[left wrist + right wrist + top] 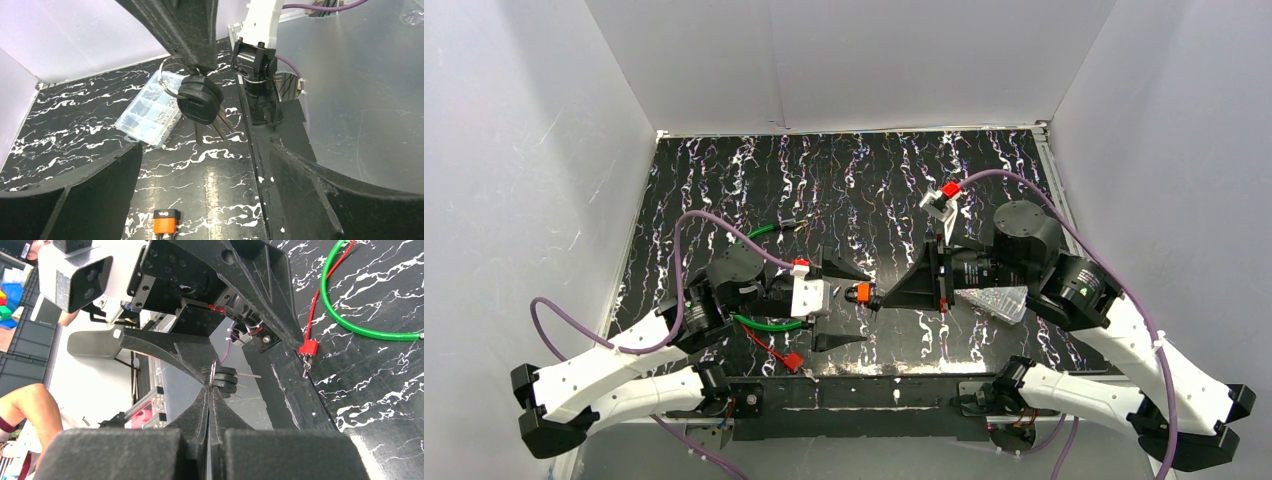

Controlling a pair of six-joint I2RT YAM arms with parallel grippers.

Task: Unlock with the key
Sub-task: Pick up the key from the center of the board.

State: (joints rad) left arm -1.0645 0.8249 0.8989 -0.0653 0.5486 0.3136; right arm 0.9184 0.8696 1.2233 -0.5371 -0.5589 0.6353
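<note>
A small orange and black padlock (166,222) lies on the black marbled table (75,125), between the spread fingers of my left gripper (206,148), which is open and holds nothing. From above, the padlock (860,293) sits just in front of the left gripper (866,306) and under the tip of my right gripper (877,298). The right gripper (210,386) is shut on a metal key ring (213,373). A bunch of black-headed keys (200,100) hangs from the ring above the table, their blades pointing down. In the right wrist view the keys (225,381) show just past the fingertips.
A clear plastic parts box (149,113) lies on the table behind the hanging keys. A green cable (769,322) and a red connector (792,362) lie by the left arm. A small red and white piece (945,198) sits on the right arm. White walls enclose the table.
</note>
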